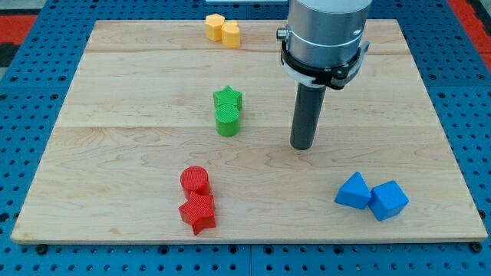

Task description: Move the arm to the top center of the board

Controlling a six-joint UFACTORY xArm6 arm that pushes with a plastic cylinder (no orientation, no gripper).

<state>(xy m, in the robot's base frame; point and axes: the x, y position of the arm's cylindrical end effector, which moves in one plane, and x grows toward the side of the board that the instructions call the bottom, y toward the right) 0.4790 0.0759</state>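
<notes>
My tip (302, 146) rests on the wooden board (115, 115), right of the view's middle. A green star block (228, 97) and a green cylinder (227, 120) sit touching, to the tip's left. Two yellow blocks (222, 29) sit together near the board's top edge, left of the arm's grey body (324, 38). A red cylinder (195, 180) and a red star (198, 213) sit at the lower left of the tip. A blue triangular block (354, 191) and a blue cube (388, 200) sit at the lower right. The tip touches no block.
The board lies on a blue surface (31, 61) that shows all around it. A red area (15, 11) shows at the view's top left corner.
</notes>
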